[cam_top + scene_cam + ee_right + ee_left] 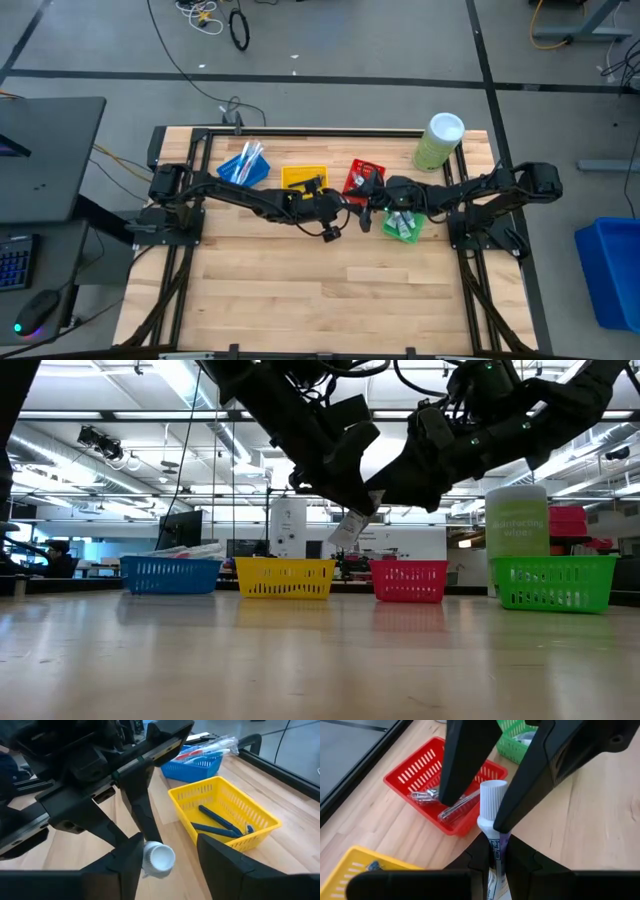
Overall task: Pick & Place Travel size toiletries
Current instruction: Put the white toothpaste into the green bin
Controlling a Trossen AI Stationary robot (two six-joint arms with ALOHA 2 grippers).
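Note:
A small white tube (493, 827) with a ribbed white cap (159, 857) is held in the air above the table's middle, between the two grippers. My left gripper (498, 857) reaches in from the left and is shut on the tube. My right gripper (167, 862) faces it from the right and is open, with its fingers (520, 795) on either side of the cap. In the low view the tube (350, 526) shows tilted, well above the tabletop. More tubes lie in the green bin (403, 226). My left gripper pinches the tube's flat body (498, 851) between its two fingers, just behind the shoulder under the cap. The fingers lie along the tube, so the cap end sticks out past their tips toward my right gripper. The tube is lifted clear of the table. My right gripper has one finger (127, 862) close against the cap; I cannot tell whether it touches.
Four small bins stand in a row across the far half: blue (243, 167) with toothbrushes, yellow (225, 812) with blue razors, red (442, 795) with silvery items, and green at the right. A tall pale-green canister (438, 141) stands at the far right. Bare wood lies toward the near edge.

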